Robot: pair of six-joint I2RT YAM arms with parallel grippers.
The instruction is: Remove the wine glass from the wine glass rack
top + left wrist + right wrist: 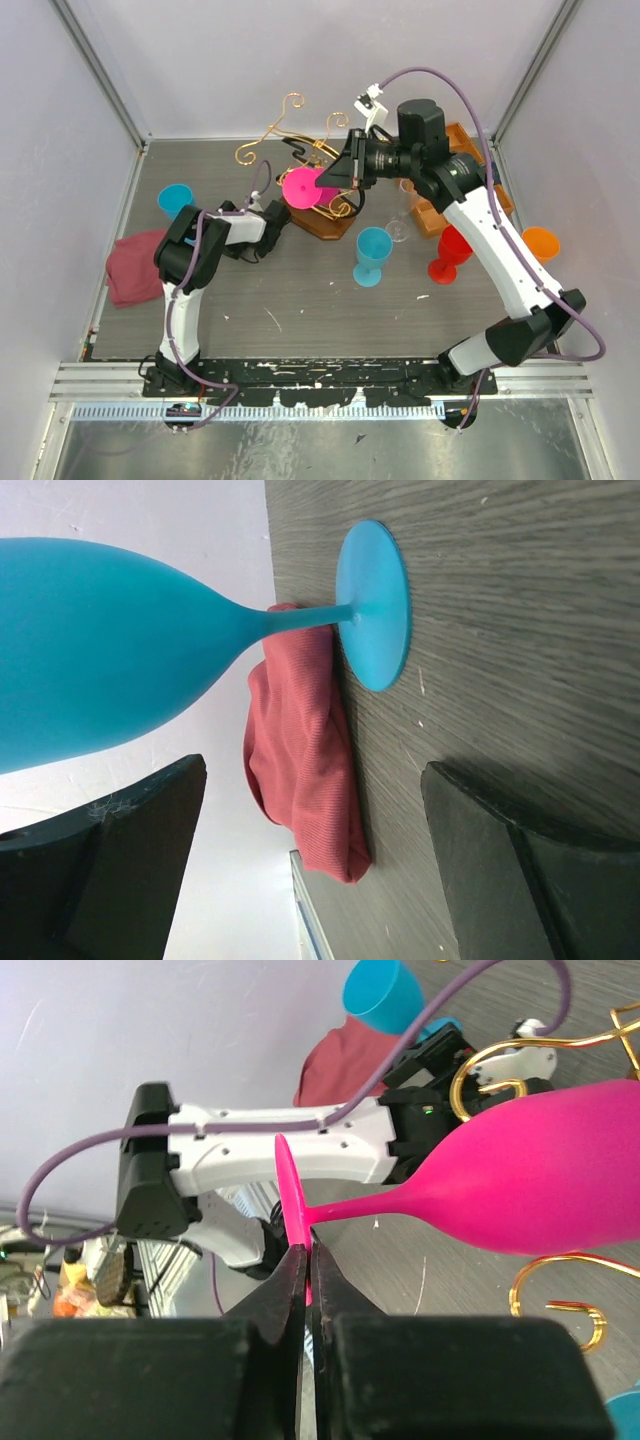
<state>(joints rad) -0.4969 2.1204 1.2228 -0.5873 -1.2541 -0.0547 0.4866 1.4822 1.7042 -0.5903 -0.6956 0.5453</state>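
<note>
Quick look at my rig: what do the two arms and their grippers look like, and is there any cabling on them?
The arms match. The left arm and right arm both have white links with black joint housings. A lilac cable runs loosely along each. The left gripper and right gripper have matte black fingers. No markings are visible.

teal glass [100,650] cropped L, pink glass [540,1180] cropped R

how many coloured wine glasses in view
5: pink glass at the rack, in the right gripper; teal glass far left; blue glass centre; red glass and orange glass on the right. More may be hidden.
</note>
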